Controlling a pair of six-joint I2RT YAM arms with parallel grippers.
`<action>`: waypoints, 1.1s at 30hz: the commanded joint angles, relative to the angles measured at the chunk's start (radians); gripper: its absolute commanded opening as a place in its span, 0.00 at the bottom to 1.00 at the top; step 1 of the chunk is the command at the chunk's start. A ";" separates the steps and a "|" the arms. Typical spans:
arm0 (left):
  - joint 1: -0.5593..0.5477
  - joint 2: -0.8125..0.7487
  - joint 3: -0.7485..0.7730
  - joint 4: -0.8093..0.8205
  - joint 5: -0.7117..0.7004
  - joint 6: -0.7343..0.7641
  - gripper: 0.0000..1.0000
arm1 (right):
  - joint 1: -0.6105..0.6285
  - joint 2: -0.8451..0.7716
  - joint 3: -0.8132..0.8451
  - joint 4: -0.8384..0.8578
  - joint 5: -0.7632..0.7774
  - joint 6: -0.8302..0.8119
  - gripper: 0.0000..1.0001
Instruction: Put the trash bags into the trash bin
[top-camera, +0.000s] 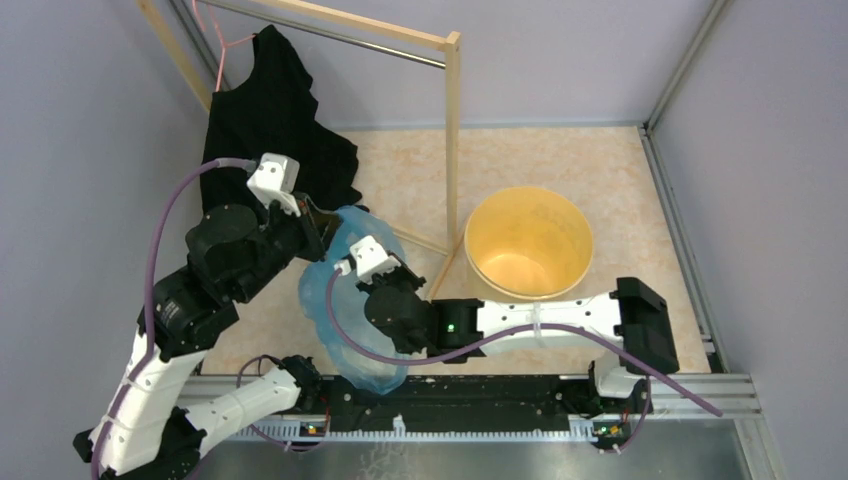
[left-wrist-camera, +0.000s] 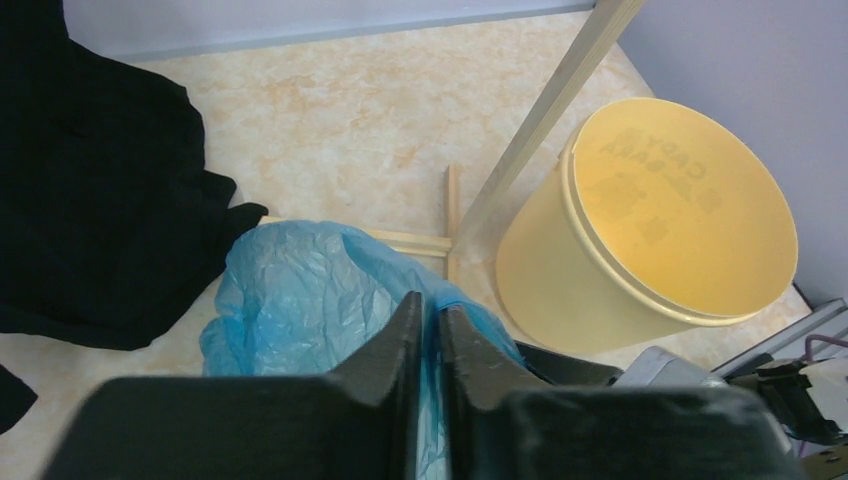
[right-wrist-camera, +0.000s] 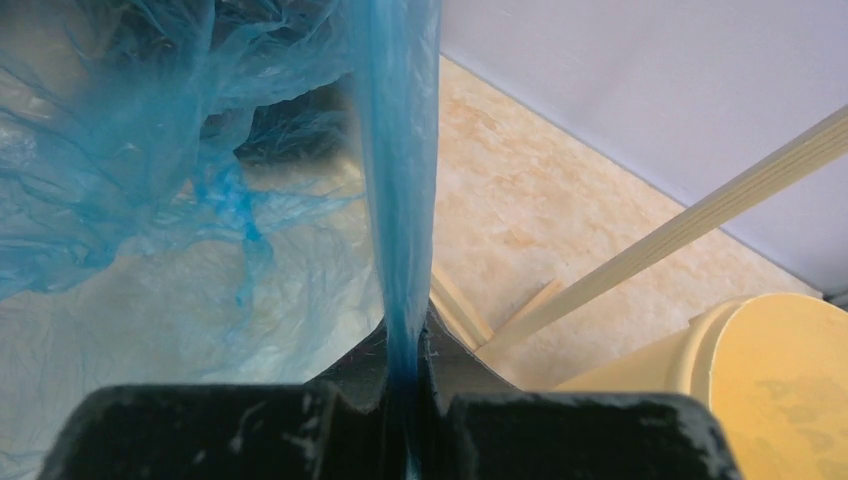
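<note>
A translucent blue trash bag (top-camera: 350, 330) hangs crumpled between both arms, left of the trash bin (top-camera: 470, 250). The bin is a round pale yellow bucket standing upright with nothing visible inside. My left gripper (left-wrist-camera: 428, 305) has its jaws almost together, with blue film pinched in the narrow gap. In the left wrist view the bag (left-wrist-camera: 300, 300) bulges just past them, and the bin (left-wrist-camera: 540, 290) stands to the right. My right gripper (right-wrist-camera: 405, 325) is shut on a taut blue strand of the bag (right-wrist-camera: 400, 150) rising from its jaws. The bin's wall (right-wrist-camera: 640, 375) shows at the lower right there.
A wooden rack post (top-camera: 452, 140) stands between the bag and the bin, its foot pieces (left-wrist-camera: 452, 215) lying on the floor. A black garment (top-camera: 270, 130) hangs from the rack at the back left. Grey walls close in on three sides.
</note>
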 joint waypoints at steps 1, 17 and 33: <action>0.003 -0.019 0.012 -0.002 -0.024 0.056 0.27 | -0.037 -0.170 -0.027 0.027 -0.176 0.046 0.00; 0.003 -0.061 0.019 0.017 0.285 0.098 0.99 | -0.289 -0.417 -0.035 -0.158 -0.668 0.415 0.00; 0.002 0.041 -0.094 0.065 0.484 0.086 0.89 | -0.320 -0.403 -0.023 -0.180 -0.752 0.419 0.00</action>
